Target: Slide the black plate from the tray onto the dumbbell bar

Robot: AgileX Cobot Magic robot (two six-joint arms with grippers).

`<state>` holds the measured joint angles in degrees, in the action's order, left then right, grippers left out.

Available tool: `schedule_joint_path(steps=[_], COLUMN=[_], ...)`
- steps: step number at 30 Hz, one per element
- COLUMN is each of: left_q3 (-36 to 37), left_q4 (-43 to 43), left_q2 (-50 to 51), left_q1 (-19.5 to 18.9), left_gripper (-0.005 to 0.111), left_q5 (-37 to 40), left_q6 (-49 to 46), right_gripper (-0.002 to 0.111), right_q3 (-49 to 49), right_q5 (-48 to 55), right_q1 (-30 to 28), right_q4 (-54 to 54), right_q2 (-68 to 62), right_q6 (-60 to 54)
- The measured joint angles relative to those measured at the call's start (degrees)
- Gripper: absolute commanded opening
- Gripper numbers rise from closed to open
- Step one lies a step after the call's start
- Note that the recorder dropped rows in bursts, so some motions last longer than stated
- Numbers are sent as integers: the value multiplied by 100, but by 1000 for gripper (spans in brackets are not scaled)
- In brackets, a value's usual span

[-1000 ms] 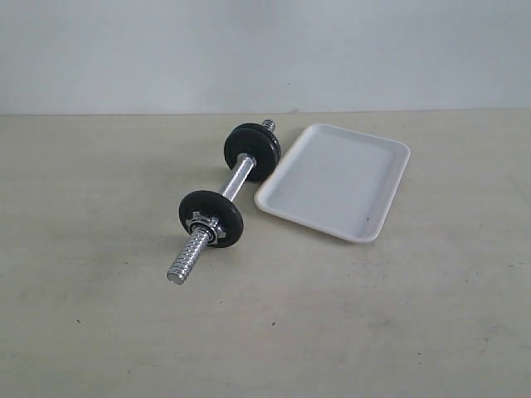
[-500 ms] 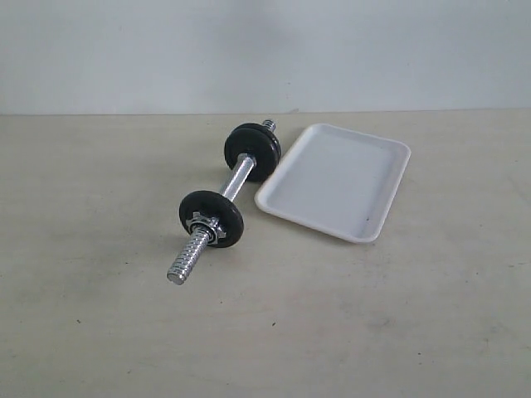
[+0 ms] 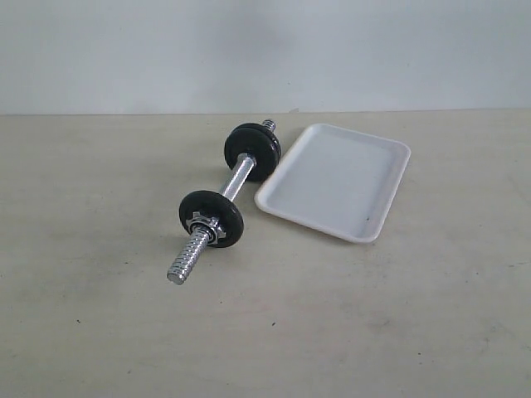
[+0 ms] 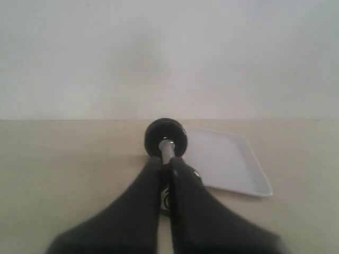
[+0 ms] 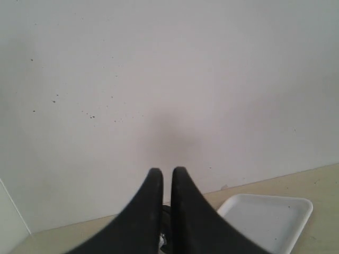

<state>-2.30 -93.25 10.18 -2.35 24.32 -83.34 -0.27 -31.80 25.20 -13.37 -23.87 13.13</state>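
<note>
From where I stand, the tray (image 3: 336, 178) lies bare on the desk (image 3: 99, 315), and I can see no loose black plate in it or anywhere around it. The dumbbell bar (image 3: 236, 181) lies just beside the tray's left edge. Its long axis runs from the bare threaded end at the near left up to the far right, where the tip comes close by the tray's corner. It carries a near disc (image 3: 211, 218) locked by the silver star nut (image 3: 203, 224). At the far end there are the far discs (image 3: 252, 152), which look doubled. My guess is that the black plate is one of that far pair, already threaded on, though I cannot tell them apart. Neither arm shows in the wide view. The left hand (image 4: 166, 163) is clenched on nothing, fingers pressed together. Its camera looks almost straight down the bar's length, end-on to the discs, with the tray off to one side. The right hand (image 5: 167, 172) is likewise clenched and empty, facing mostly wall, with most of the tray in sight at the lower right. Something dark sits low between its fingers, but I cannot make it out. I'd judge the left hand nearer and better lined up with the bar's axis, so any further push along the rod would fall to it.
</note>
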Motion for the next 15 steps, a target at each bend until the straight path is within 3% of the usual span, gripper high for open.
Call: schedule_joint_path(steps=[8,15], left_q3=[182,205], left_q4=[15,50], left_q2=[-896,-1002], left_q1=[0,57], left_gripper=[4,4], left_q5=[-1398,-1743], left_q6=[-168,-234], right_gripper=[3,3], right_q3=[0,14], right_q5=[0,24], right_q1=[0,0], right_q4=[-27,-27], right_q2=[12,50], right_q6=[0,11])
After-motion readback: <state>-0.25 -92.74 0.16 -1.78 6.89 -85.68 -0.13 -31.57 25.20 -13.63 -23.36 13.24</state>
